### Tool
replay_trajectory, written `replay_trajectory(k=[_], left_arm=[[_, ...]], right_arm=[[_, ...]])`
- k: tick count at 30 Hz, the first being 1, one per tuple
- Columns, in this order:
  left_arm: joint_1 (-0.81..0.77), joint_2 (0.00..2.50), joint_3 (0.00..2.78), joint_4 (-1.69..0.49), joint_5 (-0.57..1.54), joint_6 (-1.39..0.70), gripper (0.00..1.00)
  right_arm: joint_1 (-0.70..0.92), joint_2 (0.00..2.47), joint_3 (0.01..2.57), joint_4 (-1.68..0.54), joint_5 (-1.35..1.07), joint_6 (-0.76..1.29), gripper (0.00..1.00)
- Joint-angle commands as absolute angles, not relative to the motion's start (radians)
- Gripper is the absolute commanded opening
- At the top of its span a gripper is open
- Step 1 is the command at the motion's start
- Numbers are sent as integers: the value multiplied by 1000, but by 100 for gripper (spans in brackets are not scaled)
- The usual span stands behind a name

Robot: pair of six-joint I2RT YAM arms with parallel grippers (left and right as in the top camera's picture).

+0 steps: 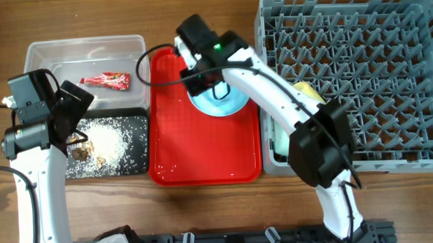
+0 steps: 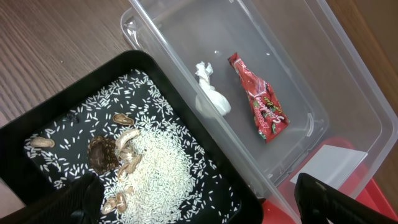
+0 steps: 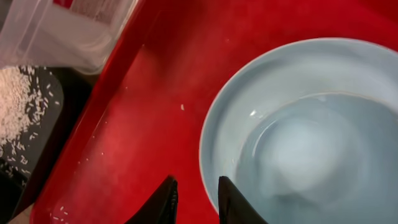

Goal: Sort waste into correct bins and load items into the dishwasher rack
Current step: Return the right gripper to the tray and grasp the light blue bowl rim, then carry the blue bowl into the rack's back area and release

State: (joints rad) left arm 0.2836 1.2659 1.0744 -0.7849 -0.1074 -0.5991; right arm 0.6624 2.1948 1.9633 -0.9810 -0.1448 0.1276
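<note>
The red wrapper (image 1: 106, 81) (image 2: 261, 102) and white scrap (image 2: 211, 93) lie in the clear tub (image 1: 60, 59) (image 2: 280, 50). Rice (image 1: 107, 141) (image 2: 155, 168) and brown bits (image 2: 102, 154) lie in the black tray (image 1: 134, 158) (image 2: 68, 87). My left gripper (image 1: 76, 120) (image 2: 205, 205) hangs open and empty over both bins. My right gripper (image 1: 213, 86) (image 3: 194, 186) straddles the rim of the light-blue plate (image 1: 230, 102) (image 3: 224, 124), its fingers narrowly apart. The yellow cup (image 1: 308, 92) and a pale bowl (image 1: 278, 137) are in the dishwasher rack (image 1: 374, 49). Fork and spoon are out of view.
The plate rests on the flat red tray (image 1: 203, 151) (image 3: 137, 124), which lies between the bins and the rack and carries a few rice grains. My right arm crosses the rack's left edge. Bare wooden table shows along the front.
</note>
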Motion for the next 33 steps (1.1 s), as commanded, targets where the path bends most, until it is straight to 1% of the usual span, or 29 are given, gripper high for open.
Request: replay_trajectory(k=[1,4,11,16,17,20,21,24,26,27,29,30,32,33], left_arm=[[289,1258,1083,-783,-110,-583,100],[289,1258,1083,-783,-110,-583,100],[288,1258,1083,-783,-110,-583,100],[288,1258,1083,-783,-110,-583,100],[289,1258,1083,-783,-110,-583,100],[288,1258,1083,-783,-110,-583,100],[289,1258,1083,-783,-110,-583,100],[289,1258,1083,-783,-110,-583,100],[288,1258,1083,-783,-110,-583,100],[289,1258,1083,-783,-110,-583,100],[289,1258,1083,-783,-110,-583,100],[289,1258,1083,-783,-110,-583,100],[289,1258,1083,-783,-110,-583,100],[289,1258,1083,-783,-110,-583,100]], right_arm=[[674,2216,1895,-932,-78,142,24],[674,2226,1843,-877,4,142,26],[674,2238,1836,-855,11,141,29],[673,2239,1739,-788,11,141,27],[673,2239,1731,-789,16,142,25],[673,2238,1743,-795,28,141,4],[673,2231,1781,-823,11,141,4],[656,2112,1955,-895,-115,134,4],[611,2012,1993,-890,-209,131,4],[565,1945,1993,-883,-302,131,4],[447,1857,1993,-883,-527,131,4],[354,1831,1993,-883,-693,131,4],[183,1835,1983,-865,-1032,131,4],[130,1843,1973,-847,-1138,131,4]])
